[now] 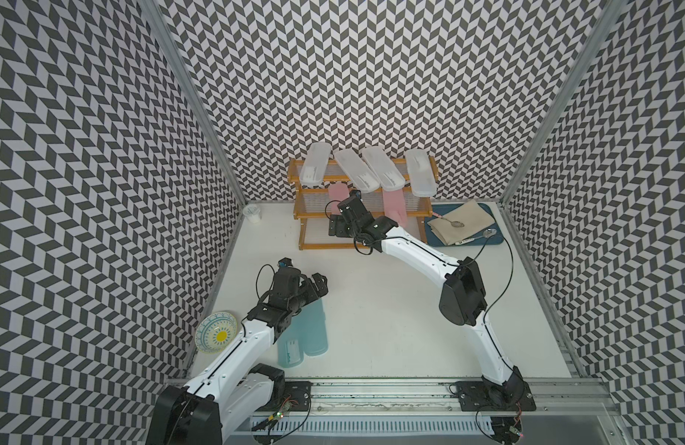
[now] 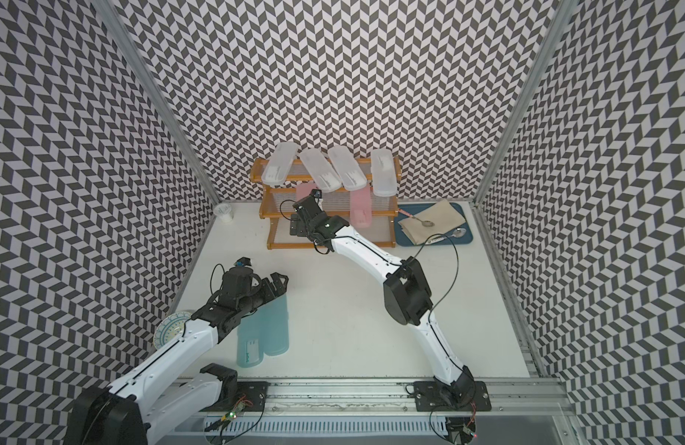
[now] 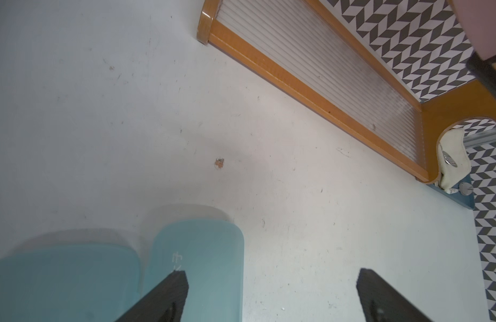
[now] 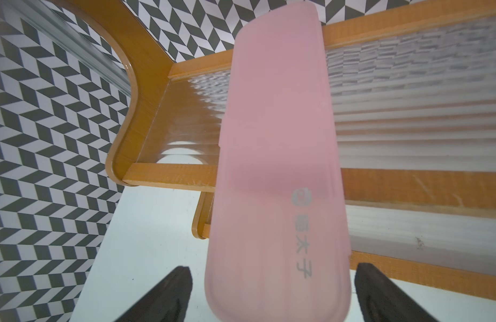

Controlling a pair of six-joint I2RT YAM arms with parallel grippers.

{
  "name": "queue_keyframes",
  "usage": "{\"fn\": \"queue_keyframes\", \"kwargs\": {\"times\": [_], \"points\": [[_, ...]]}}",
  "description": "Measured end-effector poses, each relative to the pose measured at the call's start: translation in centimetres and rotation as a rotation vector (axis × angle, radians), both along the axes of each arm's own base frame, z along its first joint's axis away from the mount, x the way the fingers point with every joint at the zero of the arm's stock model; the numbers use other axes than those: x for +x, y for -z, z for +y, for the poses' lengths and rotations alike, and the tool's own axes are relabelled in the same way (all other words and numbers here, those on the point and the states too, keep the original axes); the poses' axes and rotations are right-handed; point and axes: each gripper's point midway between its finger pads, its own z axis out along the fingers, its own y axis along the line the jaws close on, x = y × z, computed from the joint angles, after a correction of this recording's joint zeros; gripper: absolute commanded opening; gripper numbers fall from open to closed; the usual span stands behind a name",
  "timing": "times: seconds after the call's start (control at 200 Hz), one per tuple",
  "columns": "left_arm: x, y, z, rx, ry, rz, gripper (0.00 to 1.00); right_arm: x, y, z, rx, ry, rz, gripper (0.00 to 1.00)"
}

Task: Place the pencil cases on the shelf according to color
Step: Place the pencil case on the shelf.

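Several frosted white pencil cases lie across the top tier of the orange-framed shelf. One pink case lies on the middle tier. Another pink case rests on that tier's left part, its near end overhanging between the fingers of my right gripper, which is open with a gap on each side. Two teal-blue cases lie side by side on the table at the front left. My left gripper hovers open over their far ends, one finger above the right-hand teal case.
A blue tray with a beige cloth and spoons sits right of the shelf. A small clear cup stands at the back left by the wall. A patterned bowl lies at the left edge beside my left arm.
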Motion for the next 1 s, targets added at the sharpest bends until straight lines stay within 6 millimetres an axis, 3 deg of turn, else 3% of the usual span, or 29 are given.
{"fn": "queue_keyframes", "kwargs": {"times": [0.185, 0.406, 0.556, 0.716, 0.901, 1.001], "points": [[-1.0, 0.3, -0.2, -0.04, -0.007, 0.007, 1.0, -3.3, 0.3, -0.6, -0.014, -0.027, 0.02, 1.0], [-2.0, 1.2, -1.2, -0.024, 0.01, 0.043, 1.0, -6.6, -3.0, -1.6, 0.029, -0.059, -0.004, 1.0], [-3.4, 3.4, -1.9, 0.041, 0.011, 0.126, 1.0, -8.9, -4.2, -3.0, 0.05, -0.085, -0.01, 1.0], [-5.6, 4.7, -2.3, 0.137, 0.001, 0.202, 1.0, -12.6, -2.2, -5.7, 0.023, -0.121, 0.016, 1.0], [-5.7, 2.7, -1.8, 0.212, -0.072, 0.211, 1.0, -17.6, 1.1, -9.3, 0.026, -0.182, 0.053, 0.99], [-6.0, 2.9, -1.3, 0.22, -0.096, 0.226, 0.99, -19.5, 3.0, -10.9, 0.022, -0.2, 0.078, 1.0]]}}
